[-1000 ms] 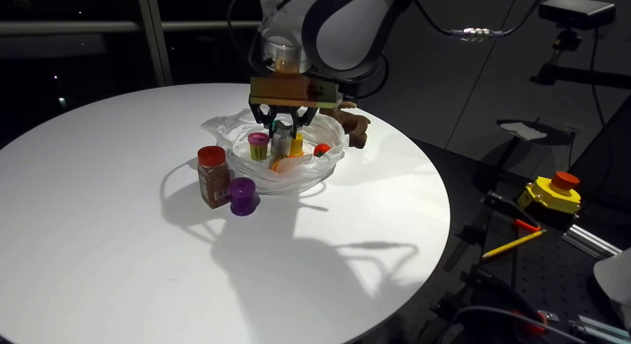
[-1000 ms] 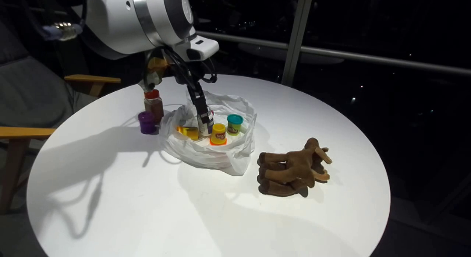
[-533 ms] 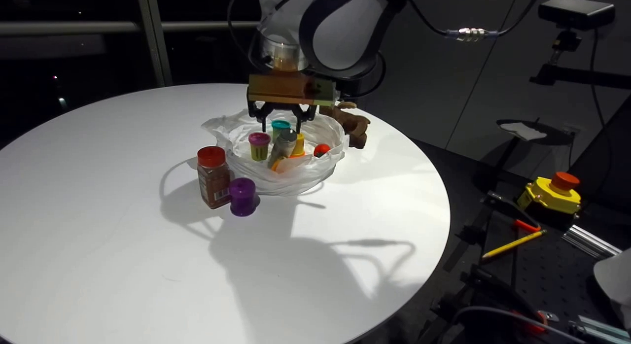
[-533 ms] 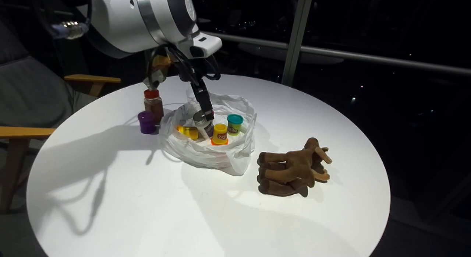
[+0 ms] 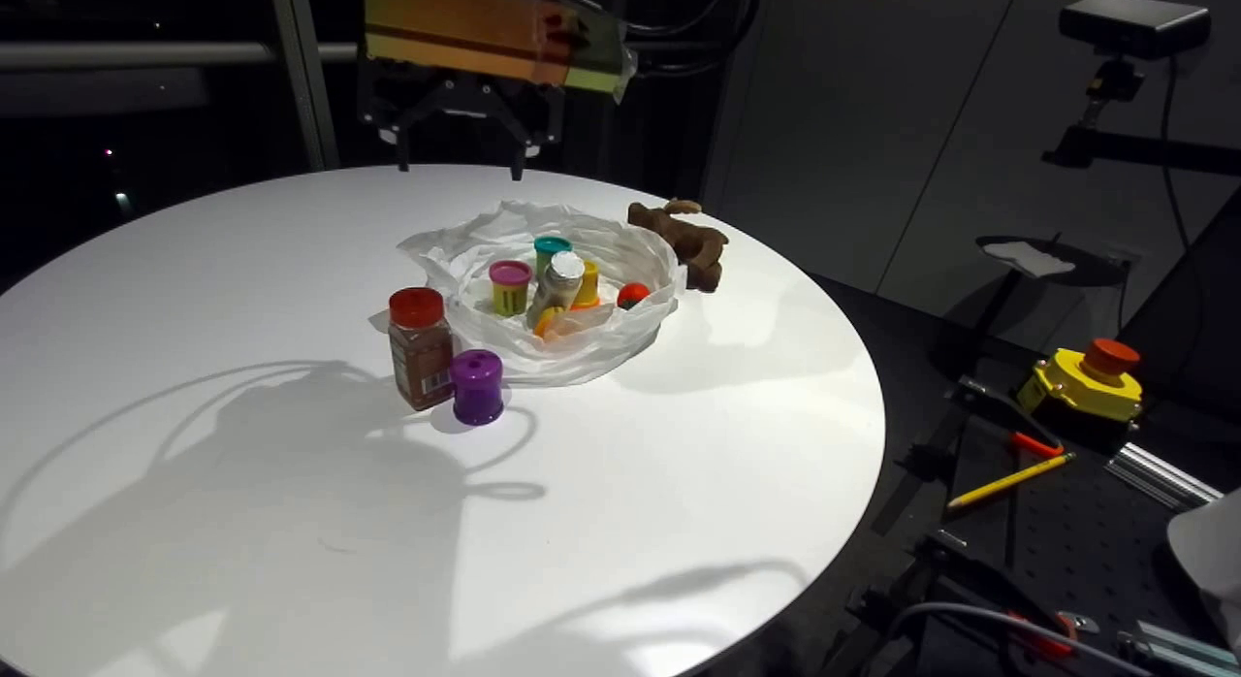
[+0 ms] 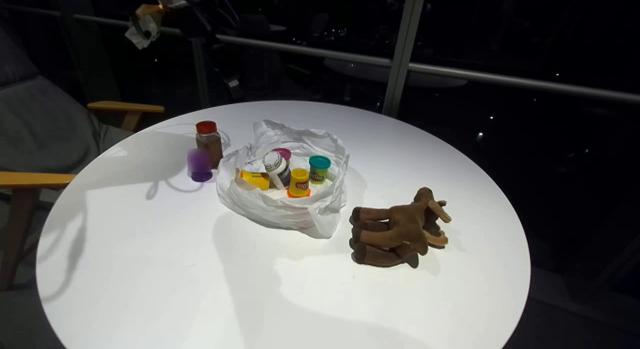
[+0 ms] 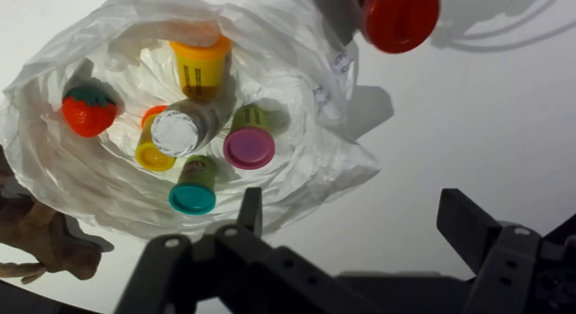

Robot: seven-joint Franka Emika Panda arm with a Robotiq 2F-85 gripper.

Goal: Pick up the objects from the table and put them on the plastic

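My gripper [image 5: 461, 173] hangs open above the table, nothing between its fingers, as the wrist view also shows. The plastic [image 7: 346, 170] lies spread as a wrinkled white nest. In it are a clear jar [image 7: 174, 133] with a silvery-white top, leaning, a pink-lidded cup [image 7: 249, 147], a teal-lidded cup [image 7: 192, 199], an upright yellow cup [image 6: 299, 181], a yellow cup on its side [image 7: 200, 75] and a red strawberry [image 7: 89, 114]. Outside it stand a red-lidded brown jar [image 5: 421, 357] and a purple cup [image 5: 477, 391], side by side. A brown plush animal [image 6: 400, 231] lies beyond the plastic's opposite side.
The round white table [image 5: 679, 483] carries everything, its curved edge close behind the plush animal in an exterior view. A chair with wooden arms [image 6: 125, 107] stands beside the table. A yellow box with a red button [image 5: 1081, 384] sits on a side bench.
One second ago my gripper was around the clear jar inside the plastic. It opened and let go, and the jar tilted. Since then the arm has risen and swung away from the plastic.
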